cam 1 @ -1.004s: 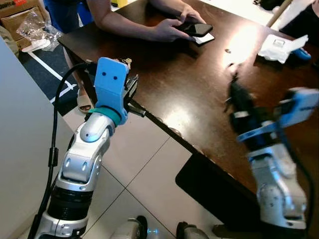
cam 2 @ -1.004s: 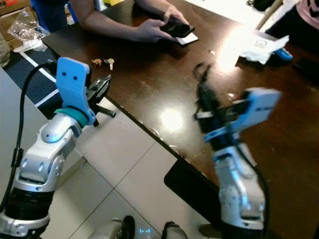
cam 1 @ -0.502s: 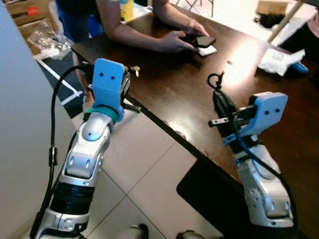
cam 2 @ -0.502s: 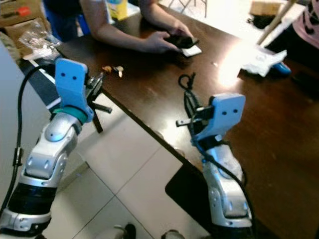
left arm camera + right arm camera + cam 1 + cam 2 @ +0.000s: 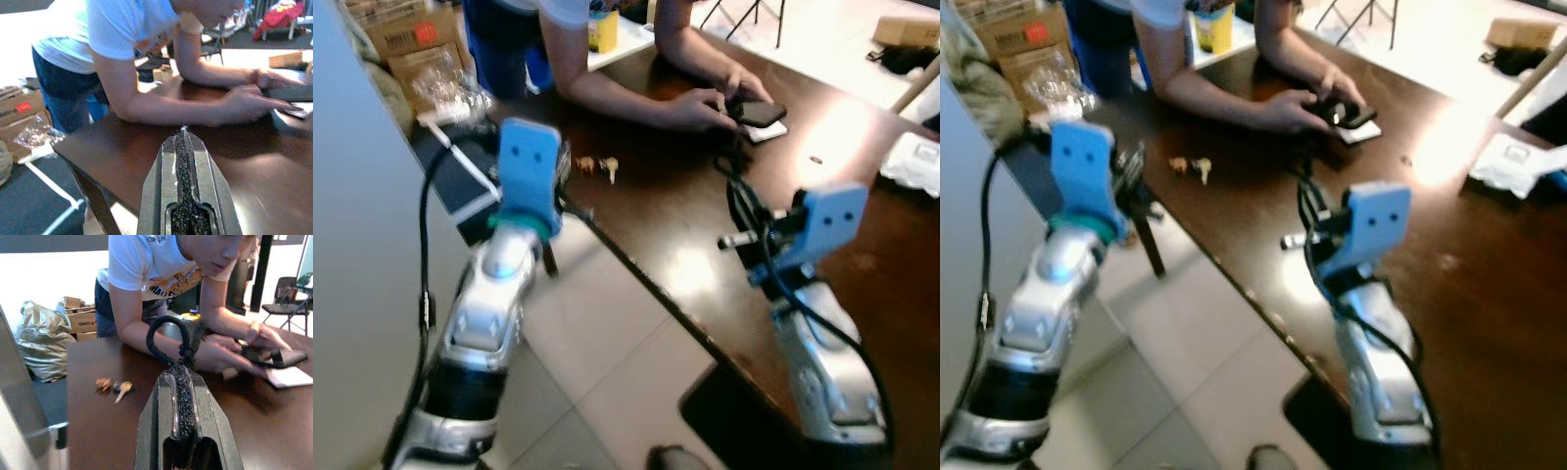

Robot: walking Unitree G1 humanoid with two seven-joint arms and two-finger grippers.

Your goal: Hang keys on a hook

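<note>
Though my head has swung since a second ago, the keys (image 5: pixel 1191 167) still show on the dark surface (image 5: pixel 1449 264). My right end effector (image 5: pixel 180 382) is clamped on a black cord loop (image 5: pixel 168 340); my left end effector (image 5: pixel 185 147) is pressed closed, empty. Beyond, a person's hands (image 5: pixel 1317 98) hold a phone (image 5: pixel 1349 113).

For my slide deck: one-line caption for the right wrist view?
Right gripper shut on a black cord loop, keys on the dark table ahead.
</note>
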